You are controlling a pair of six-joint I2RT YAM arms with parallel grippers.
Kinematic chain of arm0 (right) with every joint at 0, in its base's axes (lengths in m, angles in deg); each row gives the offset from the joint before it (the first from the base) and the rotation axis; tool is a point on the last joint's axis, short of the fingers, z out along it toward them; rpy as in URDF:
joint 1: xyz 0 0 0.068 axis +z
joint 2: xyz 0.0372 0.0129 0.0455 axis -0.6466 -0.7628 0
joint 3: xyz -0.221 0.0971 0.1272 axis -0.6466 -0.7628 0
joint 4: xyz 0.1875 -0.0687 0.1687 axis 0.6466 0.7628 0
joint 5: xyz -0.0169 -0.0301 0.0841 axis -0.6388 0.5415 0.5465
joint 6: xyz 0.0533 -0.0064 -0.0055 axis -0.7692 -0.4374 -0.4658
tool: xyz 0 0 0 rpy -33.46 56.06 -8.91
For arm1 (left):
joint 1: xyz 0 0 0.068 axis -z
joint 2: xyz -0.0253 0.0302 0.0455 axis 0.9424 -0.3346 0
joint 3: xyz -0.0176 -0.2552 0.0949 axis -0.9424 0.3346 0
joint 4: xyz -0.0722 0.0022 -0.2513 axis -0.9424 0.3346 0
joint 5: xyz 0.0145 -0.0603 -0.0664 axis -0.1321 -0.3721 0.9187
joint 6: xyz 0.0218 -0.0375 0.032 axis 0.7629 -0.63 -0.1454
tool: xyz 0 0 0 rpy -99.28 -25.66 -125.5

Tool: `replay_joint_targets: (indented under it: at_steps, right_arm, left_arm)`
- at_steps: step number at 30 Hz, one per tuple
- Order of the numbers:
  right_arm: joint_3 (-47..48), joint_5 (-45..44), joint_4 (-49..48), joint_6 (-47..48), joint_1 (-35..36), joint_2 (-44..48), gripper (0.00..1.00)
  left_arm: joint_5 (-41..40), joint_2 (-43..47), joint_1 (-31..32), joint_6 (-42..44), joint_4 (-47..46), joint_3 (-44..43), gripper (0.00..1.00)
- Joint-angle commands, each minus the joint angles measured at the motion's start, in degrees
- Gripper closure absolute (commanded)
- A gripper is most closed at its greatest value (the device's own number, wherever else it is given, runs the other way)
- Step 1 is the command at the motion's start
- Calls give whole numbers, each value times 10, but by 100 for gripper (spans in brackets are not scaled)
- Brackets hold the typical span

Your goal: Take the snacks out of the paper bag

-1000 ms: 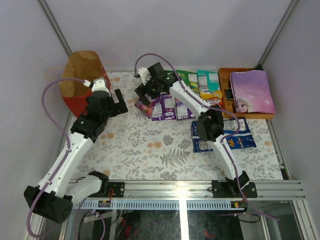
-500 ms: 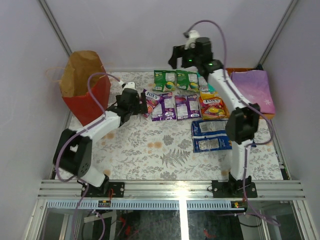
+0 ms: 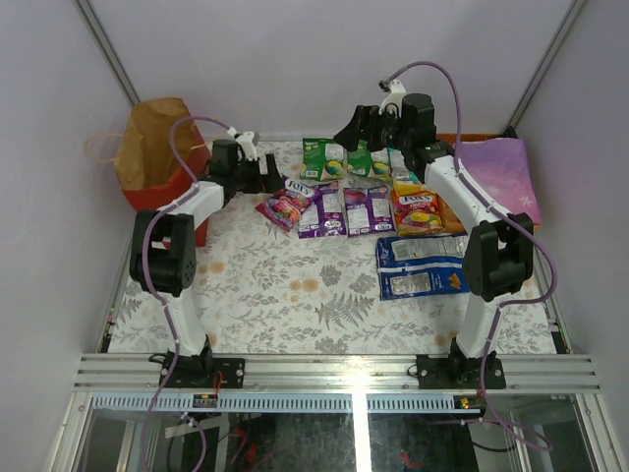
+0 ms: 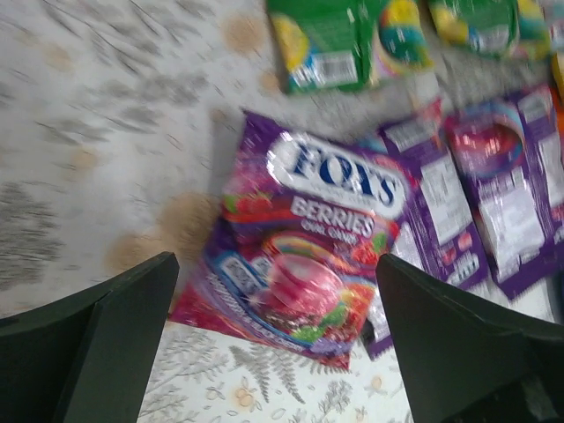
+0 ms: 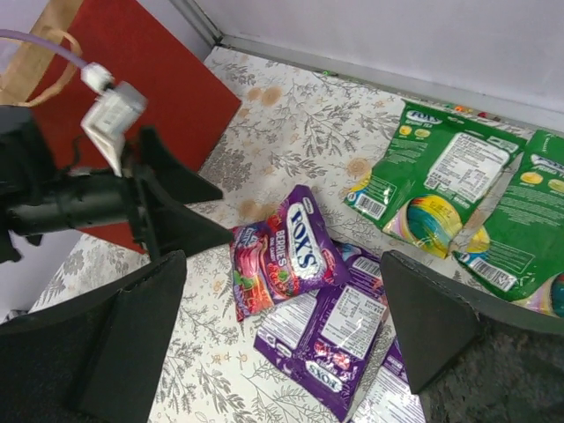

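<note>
left hand [image 4: 275,264] spread wide | berries packet [image 4: 304,295] just beyond, seemingly untouched

Open tabletop [image 3: 295,305] nearside; snacks [image 3: 344,209] in a far row, paper bag [image 3: 157,147] far-left.

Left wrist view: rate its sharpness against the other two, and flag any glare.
Left wrist: soft with motion blur, the berries packet small print smeared, white glare on the purple packets. Right wrist: crisp, print on the green packet clear. Top external: sharp, evenly lit, sheen on the blue bag.
</note>
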Motion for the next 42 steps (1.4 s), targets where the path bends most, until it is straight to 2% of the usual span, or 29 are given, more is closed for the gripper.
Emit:
replay_joint_targets:
  at_steps: [1, 7, 11, 18, 25, 29, 32, 36, 40, 42]
  right_arm:
    - [-14, 44, -66, -20, 0, 24, 2]
    - [-16, 92, -89, -46, 0, 9, 5]
    - [-12, 119, -117, -79, 0, -8, 6]
    - [-8, 128, -135, -101, 1, -20, 8]
    - [0, 137, -135, -103, 0, -24, 9]
    - [4, 142, -138, -107, 1, -28, 9]
    - [8, 148, -144, -115, 1, -34, 9]
    - [16, 150, -142, -120, 1, -50, 10]
    - [30, 141, -117, -107, 12, -72, 13]
    - [35, 122, -94, -82, 28, -79, 13]
  left_arm:
    - [106, -36, 8, 32, 27, 7, 8]
    - [67, -16, -14, 1, -59, 93, 8]
    - [85, -2, -42, -16, -98, 124, 7]
    - [88, -32, -54, -13, -49, 97, 8]
    - [23, -27, -44, -65, -21, 119, 13]
    - [-29, 2, -25, -93, -15, 159, 20]
    - [-44, 9, -22, -145, -18, 189, 31]
    - [-55, 34, -22, -190, -38, 245, 33]
    - [-68, 71, -22, -215, -60, 299, 44]
    - [-80, 92, -22, -224, -80, 317, 44]
